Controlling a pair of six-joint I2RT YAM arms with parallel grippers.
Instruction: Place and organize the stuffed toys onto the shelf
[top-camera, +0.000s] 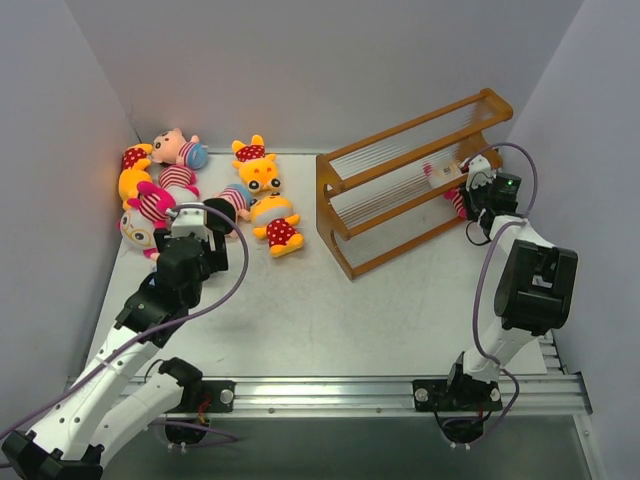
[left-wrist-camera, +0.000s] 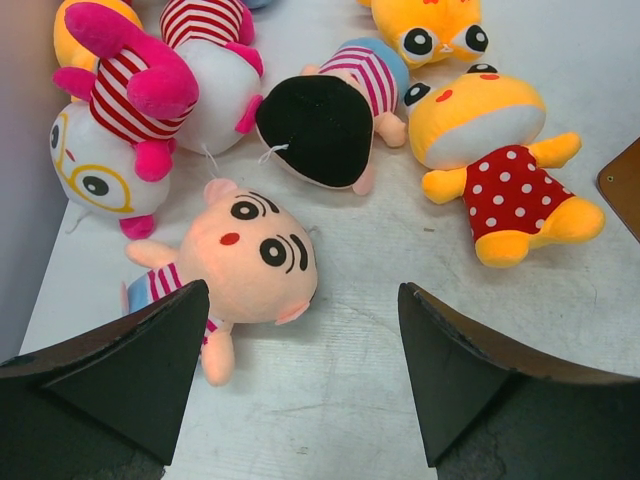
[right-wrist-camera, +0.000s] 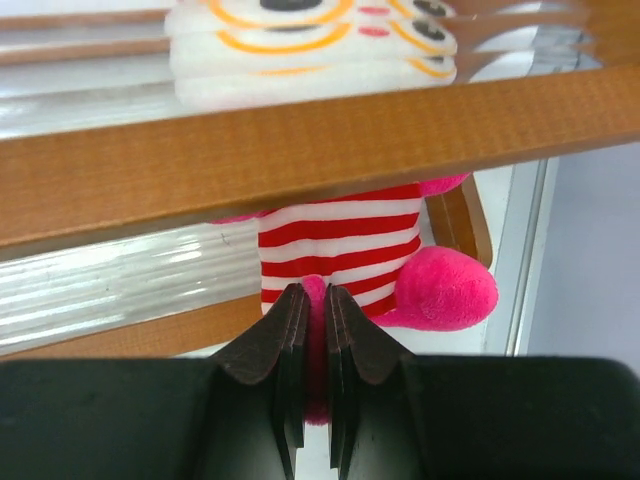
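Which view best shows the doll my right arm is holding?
Right wrist: the striped doll sits close, a magenta limb pinched between the fingers of the right gripper. Top external shows only a sliver at the shelf; left wrist shows none of it.

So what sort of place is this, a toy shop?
Probably a robot test bench, not a shop: plain grey walls box in a white table, two robot arms are bolted to a rail at its near edge, and stuffed toys and a wooden shelf look like props.

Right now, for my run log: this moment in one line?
left pincer open, boy doll ahead | right pincer shut on striped doll at shelf | other toys on table
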